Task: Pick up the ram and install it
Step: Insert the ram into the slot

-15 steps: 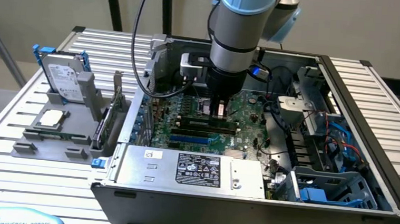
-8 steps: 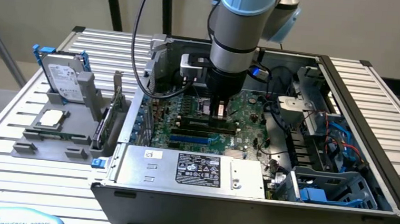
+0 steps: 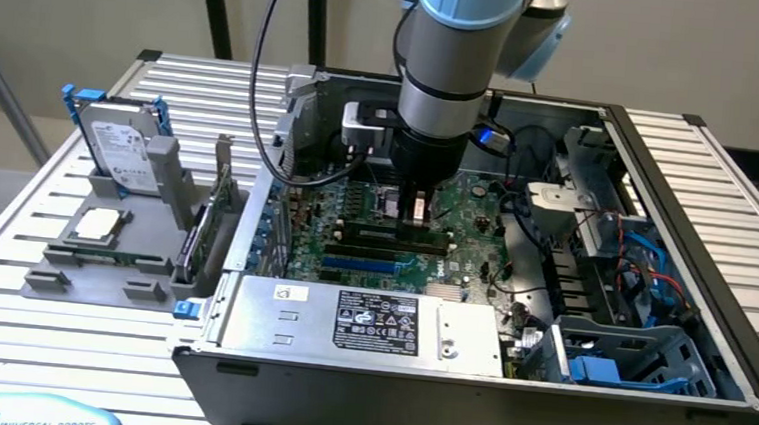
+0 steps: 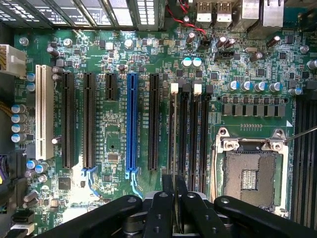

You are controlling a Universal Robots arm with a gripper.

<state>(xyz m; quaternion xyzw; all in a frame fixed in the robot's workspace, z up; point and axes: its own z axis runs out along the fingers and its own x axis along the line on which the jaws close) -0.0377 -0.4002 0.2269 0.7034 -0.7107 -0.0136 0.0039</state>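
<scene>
My gripper [image 3: 414, 215] reaches down into the open computer case [image 3: 698, 245], over the motherboard's black memory slots [image 3: 381, 237]. In the wrist view its two fingers [image 4: 167, 186] stand close together, shut on the ram [image 4: 172, 134]. The ram appears edge-on as a thin greenish strip. It runs along the memory slot [image 4: 193, 134] nearest the expansion slots, ending by a white latch [image 4: 174, 88]. Whether the stick is pressed fully into the slot cannot be told. In the exterior view the ram [image 3: 414, 211] is a small pale patch between the fingers.
An empty processor socket [image 4: 250, 173] lies beside the memory slots, a blue expansion slot [image 4: 132, 119] on the other side. The power supply [image 3: 359, 321] and a blue drive cage [image 3: 624, 360] sit near the case front. A grey holder [image 3: 67, 281] at the exterior view's left carries a hard drive [image 3: 123, 154], a processor chip [image 3: 95, 225] and an upright card [image 3: 216, 206].
</scene>
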